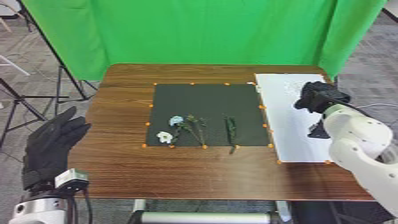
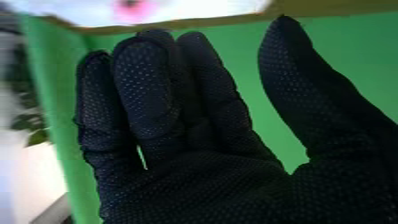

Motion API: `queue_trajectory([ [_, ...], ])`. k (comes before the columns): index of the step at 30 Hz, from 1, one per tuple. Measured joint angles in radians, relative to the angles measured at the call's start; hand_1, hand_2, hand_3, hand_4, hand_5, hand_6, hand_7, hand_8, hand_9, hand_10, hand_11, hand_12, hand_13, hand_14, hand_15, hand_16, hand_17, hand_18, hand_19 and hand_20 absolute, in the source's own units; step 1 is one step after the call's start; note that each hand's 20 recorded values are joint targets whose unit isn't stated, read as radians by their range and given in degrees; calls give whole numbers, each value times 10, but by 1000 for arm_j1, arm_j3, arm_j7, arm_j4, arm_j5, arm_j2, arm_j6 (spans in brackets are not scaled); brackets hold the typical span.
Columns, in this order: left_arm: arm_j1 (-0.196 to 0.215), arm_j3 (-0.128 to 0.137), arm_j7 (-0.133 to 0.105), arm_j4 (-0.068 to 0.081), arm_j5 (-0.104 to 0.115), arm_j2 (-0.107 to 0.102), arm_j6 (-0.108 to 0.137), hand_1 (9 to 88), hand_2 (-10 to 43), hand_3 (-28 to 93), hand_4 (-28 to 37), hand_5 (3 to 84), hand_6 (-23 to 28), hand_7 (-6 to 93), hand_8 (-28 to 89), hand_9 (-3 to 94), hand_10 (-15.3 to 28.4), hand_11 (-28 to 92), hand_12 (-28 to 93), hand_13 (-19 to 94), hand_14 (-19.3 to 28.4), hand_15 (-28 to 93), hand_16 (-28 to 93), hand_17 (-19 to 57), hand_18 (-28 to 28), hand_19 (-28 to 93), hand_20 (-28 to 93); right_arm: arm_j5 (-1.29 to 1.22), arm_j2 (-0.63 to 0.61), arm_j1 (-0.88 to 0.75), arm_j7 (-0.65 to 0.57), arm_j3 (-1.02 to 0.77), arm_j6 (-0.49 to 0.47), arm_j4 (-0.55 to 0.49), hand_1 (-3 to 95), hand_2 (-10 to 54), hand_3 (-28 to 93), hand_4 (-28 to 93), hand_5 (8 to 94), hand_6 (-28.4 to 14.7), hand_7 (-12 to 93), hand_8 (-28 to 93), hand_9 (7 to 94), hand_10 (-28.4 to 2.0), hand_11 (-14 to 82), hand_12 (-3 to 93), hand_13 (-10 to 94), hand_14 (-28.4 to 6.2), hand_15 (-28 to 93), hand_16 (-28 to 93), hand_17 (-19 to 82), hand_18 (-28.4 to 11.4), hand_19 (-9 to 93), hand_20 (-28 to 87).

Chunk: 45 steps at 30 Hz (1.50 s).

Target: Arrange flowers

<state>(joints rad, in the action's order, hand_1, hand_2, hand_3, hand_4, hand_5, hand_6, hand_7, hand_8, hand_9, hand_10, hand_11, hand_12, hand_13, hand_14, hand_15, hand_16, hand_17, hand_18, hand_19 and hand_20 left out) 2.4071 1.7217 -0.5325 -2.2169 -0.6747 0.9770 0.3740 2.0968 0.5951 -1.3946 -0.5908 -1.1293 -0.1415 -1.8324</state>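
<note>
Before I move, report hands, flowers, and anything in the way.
Left hand open, off table's left edge. Right hand open, over white sheet. White flower, pale blue flower lying on black mat, no hand above.

Green fabric backdrop, hung in folds behind a brown wood-grain table with rounded far corners. Grey carpeted floor; black tripod stand at left, beside the backdrop.

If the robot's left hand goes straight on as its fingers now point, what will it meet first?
The left hand would probably meet the green curtain, passing over the table; the black stand might come first, as depth is unclear.
</note>
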Motion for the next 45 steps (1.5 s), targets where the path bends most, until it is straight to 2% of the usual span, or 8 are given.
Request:
queue_trajectory([
  [5, -7, -13, -11, 2, 7, -8, 5, 249, 66, 809, -204, 449, 126, 123, -90, 394, 221, 378, 90, 278, 284, 683, -167, -82, 239, 632, 35, -10, -29, 28, -33, 22, 9, 50, 315, -21, 861, -258, 532, -93, 210, -111, 521, -196, 225, 165, 586, -119, 761, 169, 355, -197, 932, 69],
  [10, -7, -17, -23, 2, 19, -22, 10, 250, 66, 809, -204, 449, 126, 123, -90, 394, 221, 378, 90, 278, 284, 682, -166, -82, 239, 632, 35, -11, -44, 1, -48, -38, -7, 69, 320, -31, 866, -262, 520, -96, 206, -111, 501, -195, 210, 163, 586, -117, 763, 169, 356, -198, 932, 75],
  [20, -6, -20, -30, 4, 23, -27, 11, 251, 65, 809, -203, 449, 126, 122, -90, 393, 222, 377, 90, 278, 284, 682, -166, -83, 239, 632, 34, -4, -33, -72, -85, -147, -199, 90, 335, -44, 866, -265, 513, -97, 198, -107, 482, -202, 184, 165, 580, -120, 765, 165, 355, -200, 932, 84],
  [37, -13, -23, -28, 8, 22, -22, 11, 252, 65, 809, -202, 448, 125, 123, -90, 394, 221, 378, 90, 279, 284, 683, -166, -82, 238, 632, 34, 3, -25, -51, -104, -83, -152, 141, 356, -56, 873, -276, 505, -87, 207, -114, 490, -193, 189, 164, 587, -113, 771, 156, 359, -195, 932, 89],
  [42, -15, -23, -27, 8, 22, -21, 10, 252, 65, 809, -202, 448, 125, 122, -90, 393, 221, 378, 90, 278, 284, 683, -166, -82, 238, 631, 34, 14, -26, -49, -105, -71, -141, 143, 421, -76, 850, -281, 537, -63, 227, -125, 579, -162, 236, 164, 637, -82, 751, 216, 402, -187, 932, 147],
  [45, -16, -23, -27, 9, 22, -18, 10, 251, 65, 809, -200, 448, 125, 123, -90, 393, 221, 377, 90, 278, 284, 683, -166, -83, 239, 631, 34, 29, -35, -39, -112, -31, -115, 150, 437, -77, 838, -282, 551, -55, 229, -126, 615, -147, 263, 169, 652, -76, 748, 218, 414, -182, 932, 151],
])
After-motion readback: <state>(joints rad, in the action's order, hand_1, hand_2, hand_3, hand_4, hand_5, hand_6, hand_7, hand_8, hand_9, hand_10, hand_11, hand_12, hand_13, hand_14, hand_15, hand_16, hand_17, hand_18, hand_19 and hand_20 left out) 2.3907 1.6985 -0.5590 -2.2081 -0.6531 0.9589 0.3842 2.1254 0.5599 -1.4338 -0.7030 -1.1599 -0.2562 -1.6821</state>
